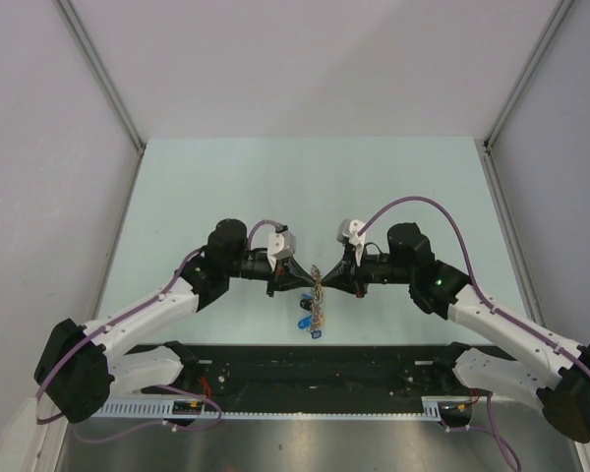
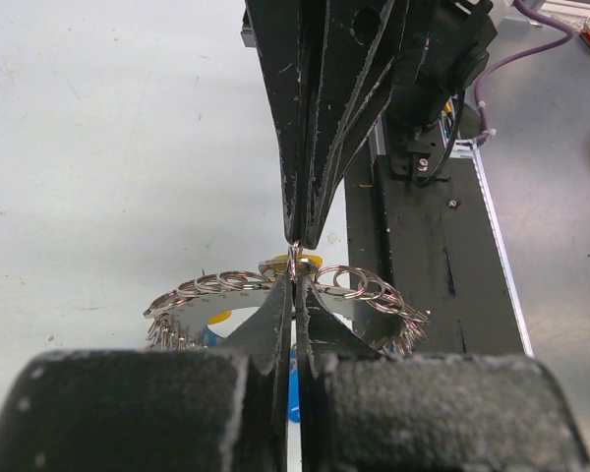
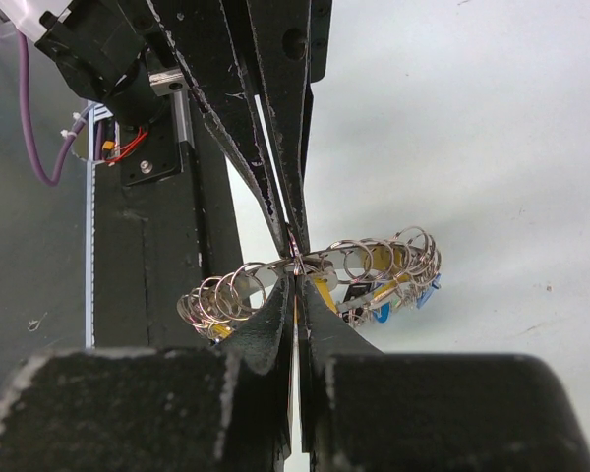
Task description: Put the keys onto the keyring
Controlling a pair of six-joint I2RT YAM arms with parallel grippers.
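Observation:
The keyring [image 1: 318,298] is a grey metal band fringed with small split rings, held edge-on above the table between both grippers. My left gripper [image 1: 311,290] and right gripper [image 1: 325,288] meet tip to tip at its rim, both shut on it. In the left wrist view my left gripper [image 2: 295,278] pinches the keyring [image 2: 211,300] where a split ring sits, and the right fingers [image 2: 310,177] come down from above. In the right wrist view my right gripper [image 3: 297,272] pinches the keyring [image 3: 265,267] likewise. Blue keys [image 1: 304,323] and yellow keys [image 3: 325,293] hang from it.
The black base rail [image 1: 315,366] runs along the near edge, just below the hanging keys, with purple cables [image 1: 413,205] looping off both arms. Grey walls stand on the left, right and far sides of the pale green table [image 1: 305,187].

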